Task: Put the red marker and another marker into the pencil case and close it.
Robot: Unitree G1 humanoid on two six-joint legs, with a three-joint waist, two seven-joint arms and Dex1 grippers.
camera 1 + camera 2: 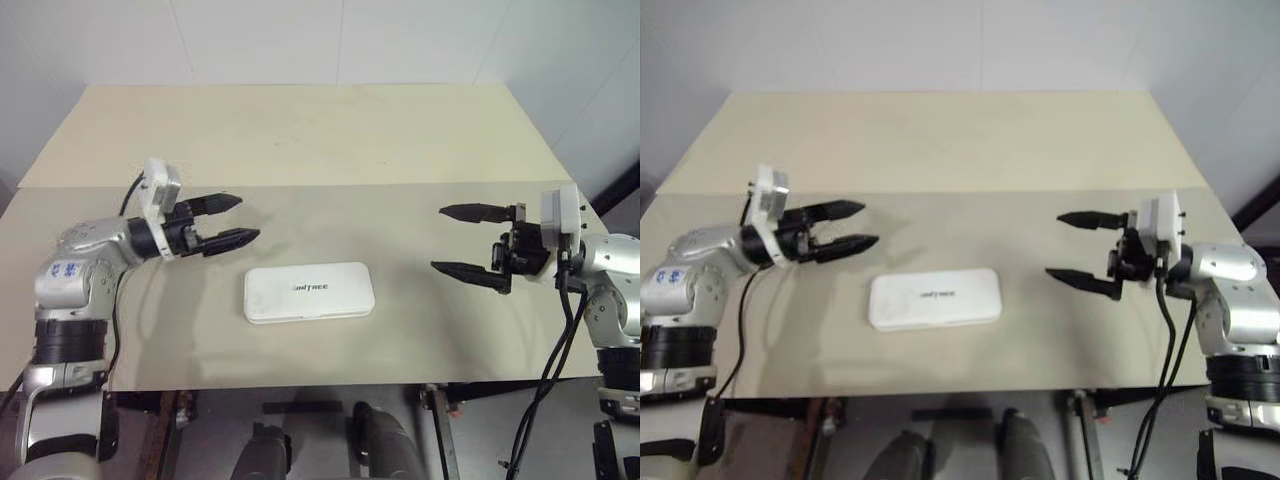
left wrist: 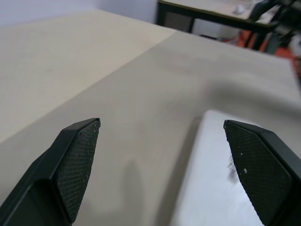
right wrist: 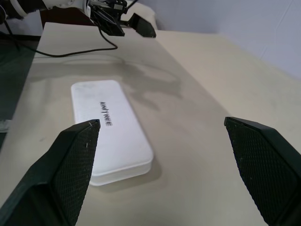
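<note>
White hard-plastic rectangular pencil case [image 1: 309, 292] lying flat, lid down, at near-centre of pale wooden bench [image 1: 300, 140]. Markers not visible on bench; judging they are sitting inside shut case, though contents hidden.

Left hand [image 1: 234, 221] hovering just left of case, fingers spread, holding nothing. Right hand [image 1: 462, 241] hovering well right of case, fingers spread, empty.

Risks: lid possibly resting unlatched, so task looking done but not. Either hand sweeping low nudging light case toward near bench edge.

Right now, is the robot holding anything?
No, nothing. Both the left end effector and the right end effector are open and empty beside the closed pencil case.
</note>
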